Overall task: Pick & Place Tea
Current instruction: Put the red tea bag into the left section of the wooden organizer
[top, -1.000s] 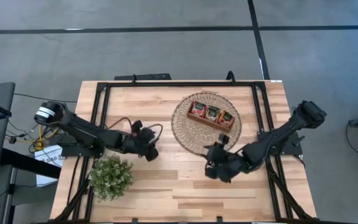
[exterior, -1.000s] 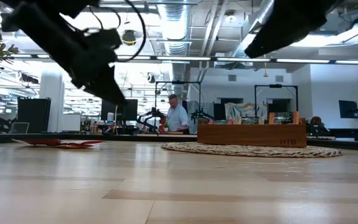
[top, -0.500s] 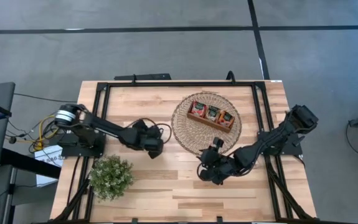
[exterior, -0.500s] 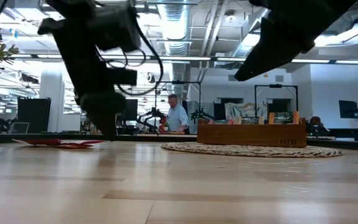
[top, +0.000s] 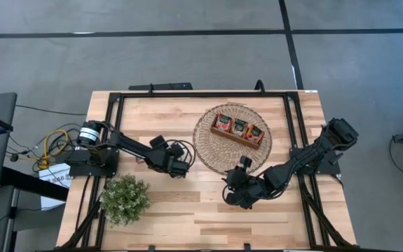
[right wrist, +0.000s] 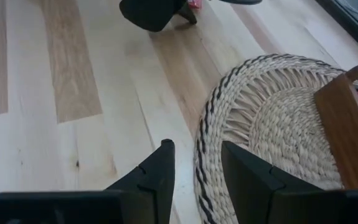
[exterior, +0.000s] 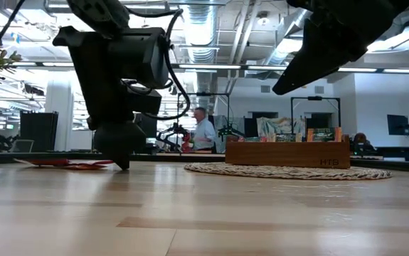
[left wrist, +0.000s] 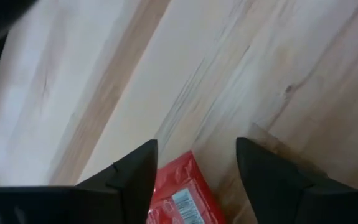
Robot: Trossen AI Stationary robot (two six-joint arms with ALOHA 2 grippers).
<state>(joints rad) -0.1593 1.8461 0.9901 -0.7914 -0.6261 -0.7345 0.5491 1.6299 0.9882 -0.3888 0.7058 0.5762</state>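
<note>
A red tea sachet [left wrist: 180, 194] lies flat on the bare wood, between the two fingers of my open left gripper [left wrist: 197, 155]. That gripper [top: 180, 165] slants steeply down, left of the woven mat [top: 230, 138], its tips near the table top [exterior: 121, 162]. More red sachets [exterior: 65, 164] lie flat on the table behind it in the low view. Several sachets stand in the wooden tray [top: 237, 129] on the mat. My right gripper [top: 232, 196] hangs open and holds nothing above the table at the mat's near edge [right wrist: 197, 163]. My left gripper comes at the red sachet from above, slanting down, with one finger [left wrist: 138, 171] at the sachet's edge [left wrist: 161, 186] and the other standing clear. I cannot tell whether that finger touches the sachet. The sachet lies flat on the table.
A bushy potted plant [top: 125, 198] stands near the table's front left. A black frame [top: 187, 94] runs around the table's edges. Bare wood lies between the two grippers and along the near edge. A person [exterior: 203, 132] stands in the room far behind the table.
My left gripper has moved its fingertips slightly toward the table's left. It has sunk close to the table top and tipped from a shallow slant to pointing steeply down. My right gripper has shifted a little toward the left and down.
</note>
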